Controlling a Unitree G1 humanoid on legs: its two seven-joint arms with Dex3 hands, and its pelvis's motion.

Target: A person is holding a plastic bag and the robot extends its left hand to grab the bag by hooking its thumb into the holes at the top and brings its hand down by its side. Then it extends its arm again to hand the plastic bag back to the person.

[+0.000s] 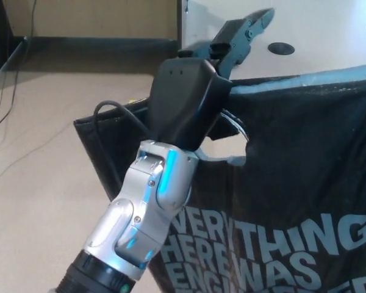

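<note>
Bag (293, 183) top edge taut, left hand (192, 101) in handle hole

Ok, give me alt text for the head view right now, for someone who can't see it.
The robot's left hand reaches into the handle hole at the top of a black bag with pale lettering, its fingers rising above the bag's rim. A beige floor lies behind, and the right hand is out of view.

Black robot left hand (192, 101): centre, at the handle hole along the top edge of the black printed plastic bag (293, 201) | bag: fills right and lower right, hanging before the beige floor (43, 152) | white tabletop (317, 30): behind the bag, upper right | thin black cable (6, 104): on the floor, far left
</note>
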